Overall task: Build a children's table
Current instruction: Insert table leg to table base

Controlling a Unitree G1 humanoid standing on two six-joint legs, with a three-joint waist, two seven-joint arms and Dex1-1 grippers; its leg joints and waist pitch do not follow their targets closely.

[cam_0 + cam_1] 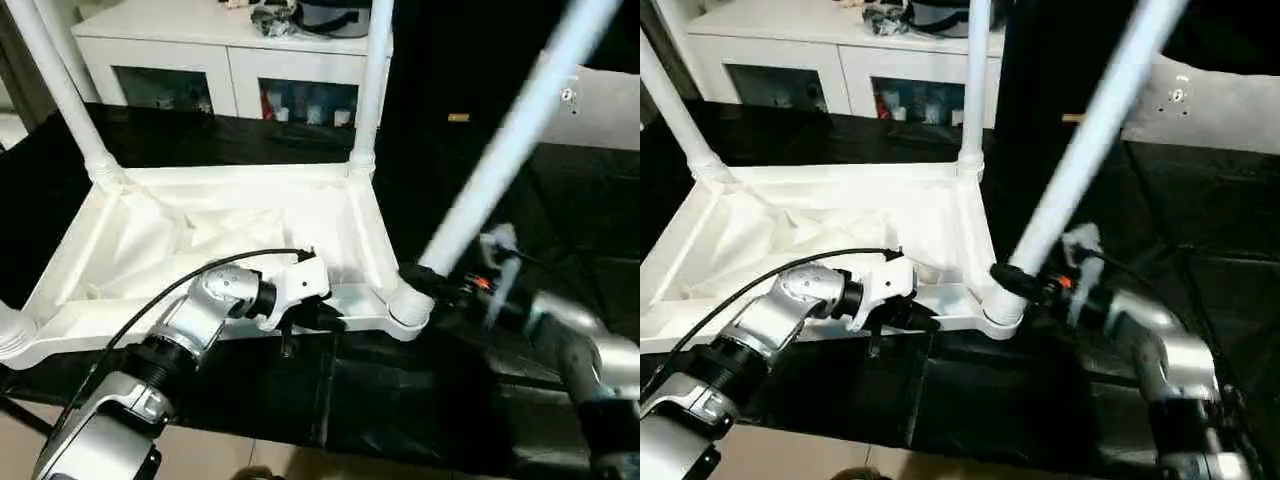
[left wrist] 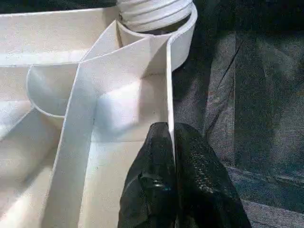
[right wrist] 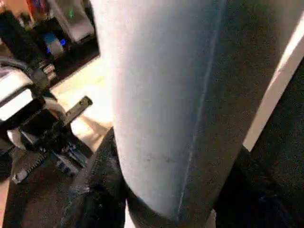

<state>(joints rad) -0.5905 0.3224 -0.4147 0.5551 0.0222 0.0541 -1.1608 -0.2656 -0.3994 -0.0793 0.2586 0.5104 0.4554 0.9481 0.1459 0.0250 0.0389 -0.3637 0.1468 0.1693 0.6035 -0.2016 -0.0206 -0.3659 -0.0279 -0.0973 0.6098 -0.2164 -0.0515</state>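
Observation:
The children's table top lies upside down on the black worktable. Two white legs stand upright in its far corners, one on the left and one on the right. A third leg leans steeply up to the right out of the near right corner socket. My right gripper is shut around this leg just above the socket; the leg looms large in the right wrist view. My left gripper is shut on the top's thin near rim, a little left of that socket.
The black-covered worktable stretches to the right and behind. A white cabinet with glass doors stands at the back, with clutter on top. The worktable's front edge runs just below my arms, with floor beyond it.

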